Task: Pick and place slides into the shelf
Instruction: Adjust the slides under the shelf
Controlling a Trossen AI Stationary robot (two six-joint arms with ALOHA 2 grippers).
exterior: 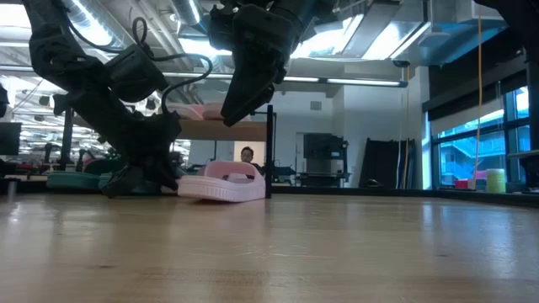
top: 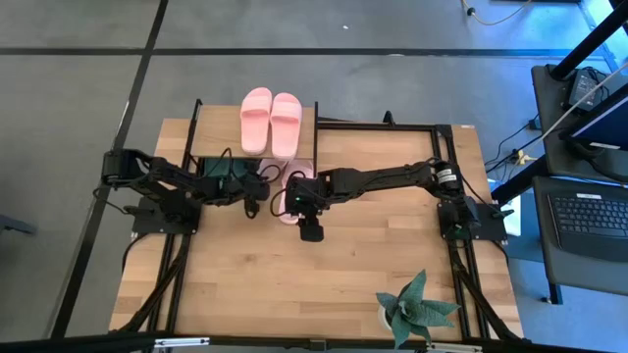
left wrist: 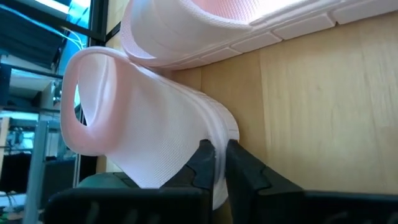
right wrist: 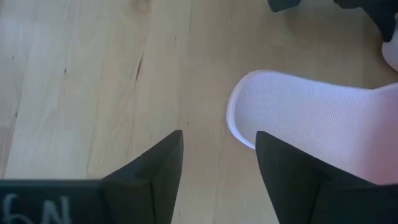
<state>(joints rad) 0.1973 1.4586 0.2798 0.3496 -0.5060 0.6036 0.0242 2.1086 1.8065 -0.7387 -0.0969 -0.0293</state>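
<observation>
The shelf (top: 304, 132) stands at the table's far edge with one light pink pair (top: 270, 120) lying on its plank top. A second pink pair (top: 291, 199) lies on the table in front of it. My left gripper (left wrist: 221, 165) reaches in from the left, low, and is shut on one of these slides (left wrist: 149, 124); its mate (left wrist: 249, 25) lies beside it. Dark green slides (top: 221, 169) show by the left arm. My right gripper (right wrist: 217, 149) hangs open above the table, next to a pink slide's rounded end (right wrist: 298, 112), touching nothing. My left gripper pinches the pink slide's sole edge (left wrist: 219, 134) between its two fingers (left wrist: 205, 163), coming in at a slant from the table's left. The slide's sole is against the table, its strap (left wrist: 81, 106) arching away from it.
A green potted plant (top: 417, 309) stands at the table's near right corner. The shelf's black legs (exterior: 269, 151) rise behind the pink slide (exterior: 223, 181). Bare wood lies across the near half of the table (top: 245, 284). A person (exterior: 247, 155) shows in the room beyond.
</observation>
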